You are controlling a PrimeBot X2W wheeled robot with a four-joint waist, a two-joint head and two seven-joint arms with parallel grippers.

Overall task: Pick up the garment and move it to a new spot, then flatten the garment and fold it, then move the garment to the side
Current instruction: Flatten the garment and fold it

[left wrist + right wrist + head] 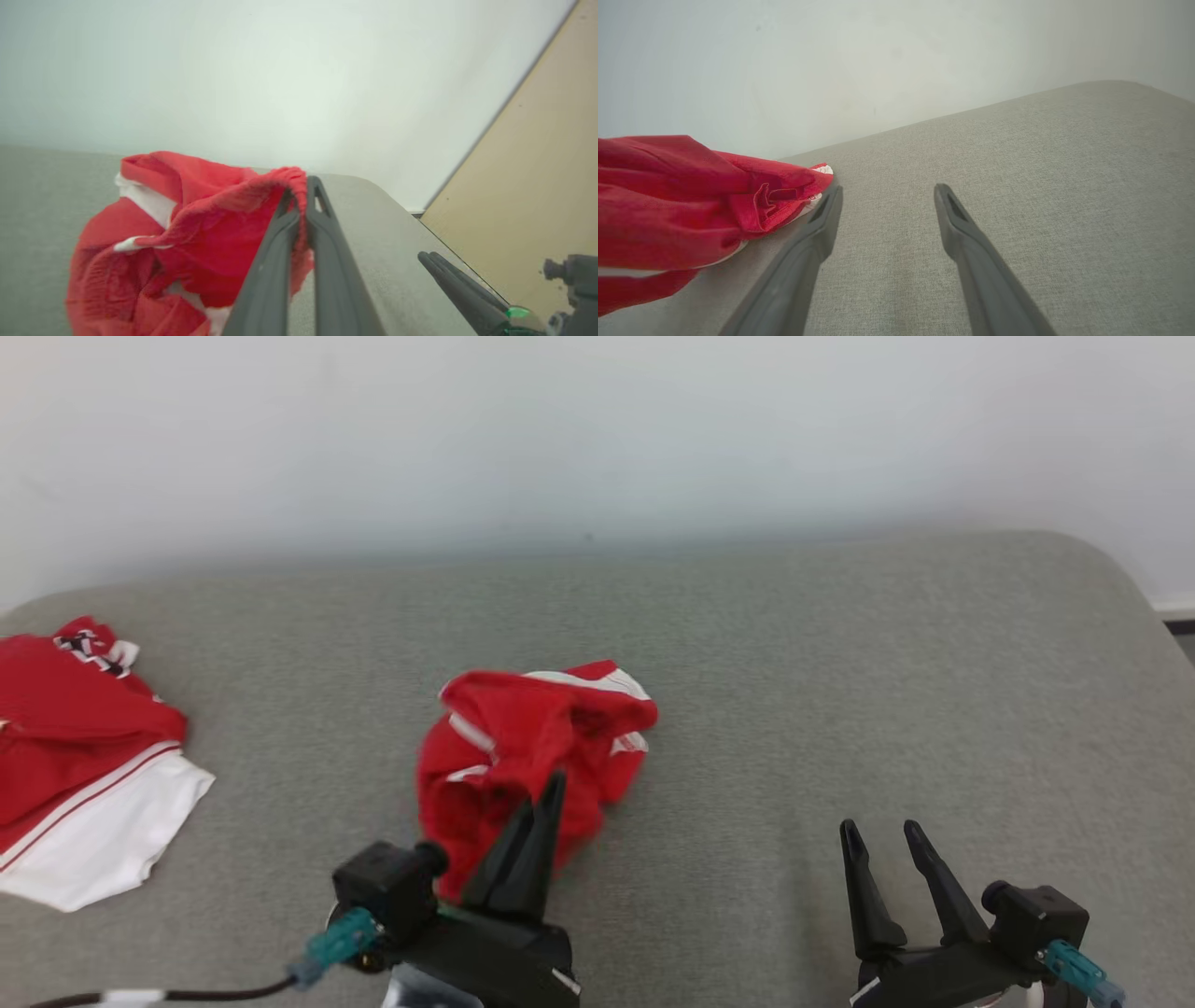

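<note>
Slippage is the risk: the left gripper [555, 786] has its jaws pinched shut on only a thin fold of the red garment [523, 737], bunched at the middle of the worktop [840, 663], and a lift could pull it free. The right gripper [879, 829] hovers empty, jaws apart, over the worktop's near right.

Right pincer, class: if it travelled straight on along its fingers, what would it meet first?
Probably nothing soon: the open right pincer points across bare grey cushion towards the pale wall. The red garment lies off to its left, outside that line. Depth is unclear.
</note>
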